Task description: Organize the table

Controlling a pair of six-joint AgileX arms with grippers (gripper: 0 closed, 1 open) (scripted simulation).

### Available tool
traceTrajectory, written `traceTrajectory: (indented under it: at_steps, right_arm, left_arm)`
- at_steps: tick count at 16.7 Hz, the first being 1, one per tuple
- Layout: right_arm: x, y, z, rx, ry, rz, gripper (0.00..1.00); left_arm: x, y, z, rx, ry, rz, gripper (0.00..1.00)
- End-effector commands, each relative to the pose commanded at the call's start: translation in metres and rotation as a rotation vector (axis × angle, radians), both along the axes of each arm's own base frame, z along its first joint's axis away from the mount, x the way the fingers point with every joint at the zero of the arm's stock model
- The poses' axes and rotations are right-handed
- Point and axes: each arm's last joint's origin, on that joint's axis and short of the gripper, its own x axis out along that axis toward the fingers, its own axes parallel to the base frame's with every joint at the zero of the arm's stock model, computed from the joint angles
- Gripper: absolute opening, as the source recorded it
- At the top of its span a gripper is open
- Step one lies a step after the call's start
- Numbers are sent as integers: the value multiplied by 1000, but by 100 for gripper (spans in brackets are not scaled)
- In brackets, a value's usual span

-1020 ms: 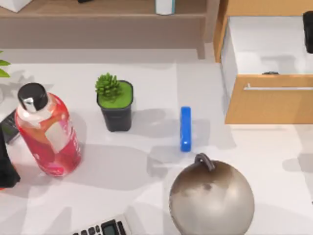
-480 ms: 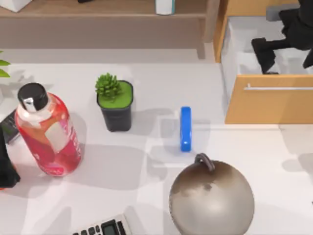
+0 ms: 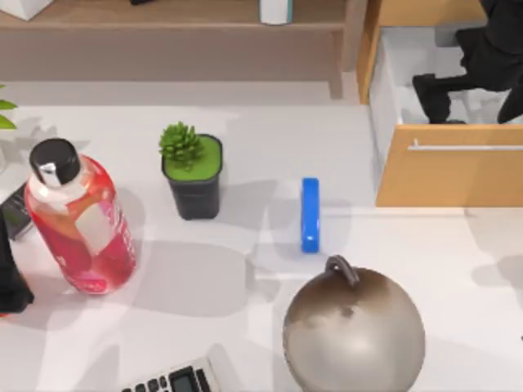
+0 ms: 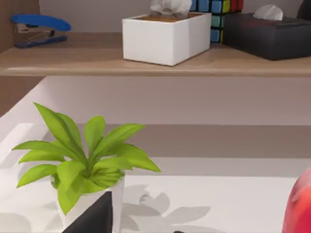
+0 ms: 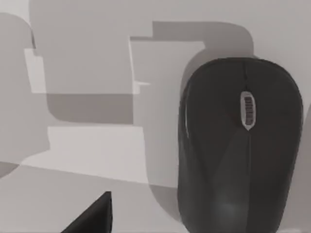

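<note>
**Right tool over the open drawer, most of the tabletop still to sort**

Right tool [image 3: 445, 98] hangs inside the open drawer [image 3: 449, 175] at the tabletop's far right, my dark arm reaching in from the right edge. From above I cannot tell how wide its fingers stand or whether they hold anything. My right wrist camera looks down on a black mouse [image 5: 240, 145] lying on a pale floor, probably the drawer's white interior.

On the tabletop [image 3: 204, 327] several things wait: a red bottle [image 3: 78, 220] at the left, a small potted succulent [image 3: 192, 173] near the middle, a blue bar [image 3: 310, 214] beside it, a large grey ball [image 3: 353, 331] and a calculator [image 3: 176, 380] at the near edge. I judge the tidying barely started.

My left arm is parked at the left edge, its tool's state unclear, its camera facing a leafy plant [image 4: 82, 162] below the shelf [image 4: 146, 60].
</note>
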Motion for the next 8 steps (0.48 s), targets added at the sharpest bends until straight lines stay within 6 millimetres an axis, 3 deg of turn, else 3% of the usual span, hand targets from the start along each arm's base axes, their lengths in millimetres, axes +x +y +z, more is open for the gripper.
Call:
traceTrajectory:
  at_steps: [8]
  right_arm:
    - [0,1,-15,-1,2,2,100]
  left_arm:
    - [0,0,0,0,0,0,100]
